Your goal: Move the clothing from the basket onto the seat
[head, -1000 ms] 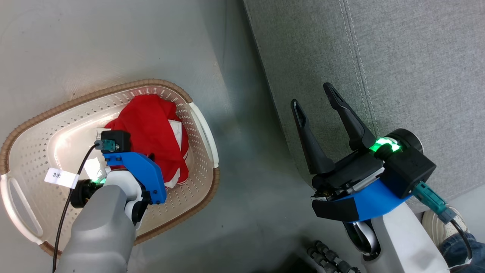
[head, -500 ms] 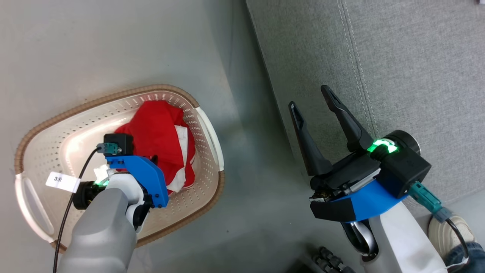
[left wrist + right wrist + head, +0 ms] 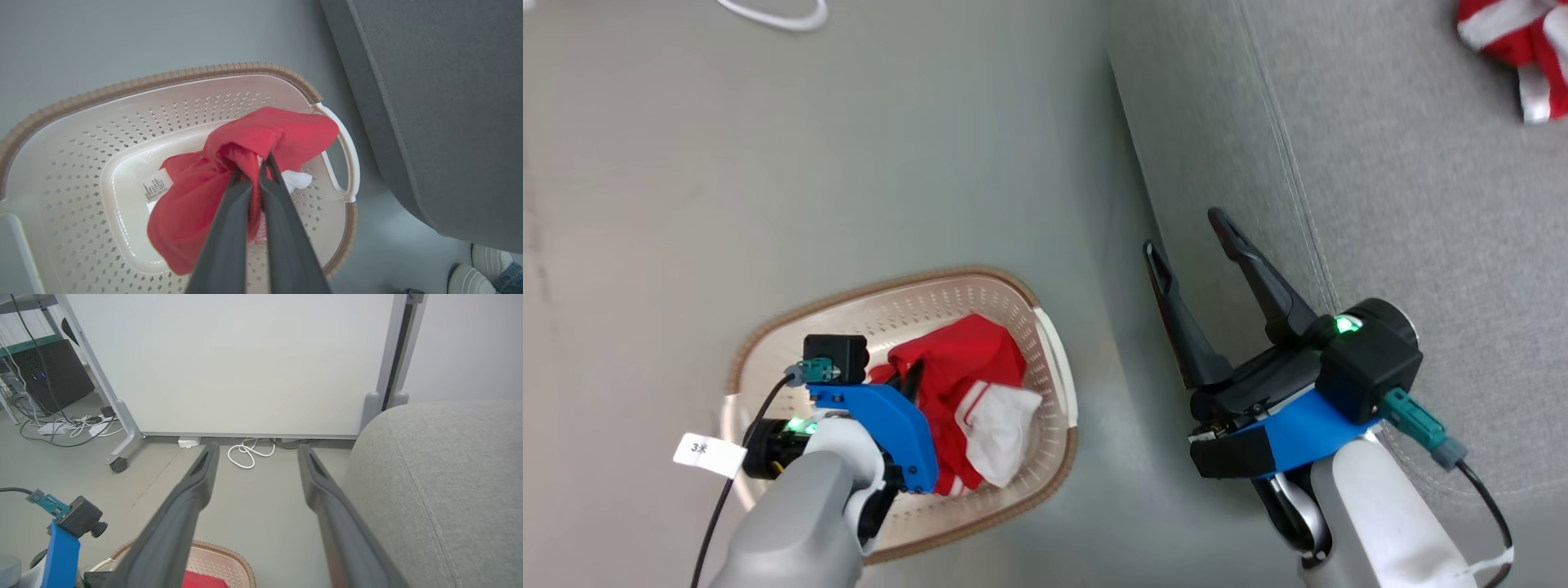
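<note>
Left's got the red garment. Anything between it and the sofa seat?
No loose object. The garment in the left gripper must rise over the basket rim, then the sofa front edge. The open right gripper hovers over that edge, possibly in the path.

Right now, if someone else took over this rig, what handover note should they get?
Left gripper: shut on a red garment, bunched over the basket.
Right gripper: open, holding nothing, by the sofa edge.
Done: a second red garment lies on the sofa.
Left: carry the held garment across to the sofa and release it. The basket looks otherwise empty, though the fabric hides part of its floor.
</note>
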Robot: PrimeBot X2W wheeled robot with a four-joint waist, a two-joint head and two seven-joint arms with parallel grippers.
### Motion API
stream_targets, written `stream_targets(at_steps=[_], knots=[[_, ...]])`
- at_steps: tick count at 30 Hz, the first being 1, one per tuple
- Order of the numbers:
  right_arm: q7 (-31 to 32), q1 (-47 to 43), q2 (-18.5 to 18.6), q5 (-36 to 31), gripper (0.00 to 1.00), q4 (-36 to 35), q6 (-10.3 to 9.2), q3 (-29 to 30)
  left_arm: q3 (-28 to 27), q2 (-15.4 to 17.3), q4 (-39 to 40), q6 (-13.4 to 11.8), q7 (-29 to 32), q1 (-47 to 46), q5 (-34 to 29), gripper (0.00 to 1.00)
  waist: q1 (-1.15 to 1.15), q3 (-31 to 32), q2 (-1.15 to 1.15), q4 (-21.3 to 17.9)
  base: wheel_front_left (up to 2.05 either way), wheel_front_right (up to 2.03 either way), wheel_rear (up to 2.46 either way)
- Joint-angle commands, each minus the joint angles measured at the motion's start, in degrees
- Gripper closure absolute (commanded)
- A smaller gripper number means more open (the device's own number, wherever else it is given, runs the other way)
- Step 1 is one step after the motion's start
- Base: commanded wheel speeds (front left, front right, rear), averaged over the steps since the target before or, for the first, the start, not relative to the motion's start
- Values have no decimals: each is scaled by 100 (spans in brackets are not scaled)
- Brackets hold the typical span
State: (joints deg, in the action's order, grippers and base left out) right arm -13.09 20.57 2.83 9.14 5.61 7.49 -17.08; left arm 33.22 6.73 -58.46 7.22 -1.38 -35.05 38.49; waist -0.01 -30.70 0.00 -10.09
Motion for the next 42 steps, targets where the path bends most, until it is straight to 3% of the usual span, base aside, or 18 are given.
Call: stream_targets(at_steps=[1,12,21,42], knots=[[18,-85,9,-23,0,26,1,17,50,-5,75,43,-71,51,57,100,1,149,0,-8,0,0,0],[239,-514,10,-39,0,186,1,202,894,33,919,43,-849,251,576,100,1,1438,0,599,0,0,0],[434,-878,10,10,0,169,1,407,1181,124,1458,44,-1036,-174,739,100,1,2174,0,932,0,0,0],[901,-1213,11,148,0,347,1,288,1603,-316,1867,4,-674,-1670,671,100,1,2660,0,1519,0,0,0]])
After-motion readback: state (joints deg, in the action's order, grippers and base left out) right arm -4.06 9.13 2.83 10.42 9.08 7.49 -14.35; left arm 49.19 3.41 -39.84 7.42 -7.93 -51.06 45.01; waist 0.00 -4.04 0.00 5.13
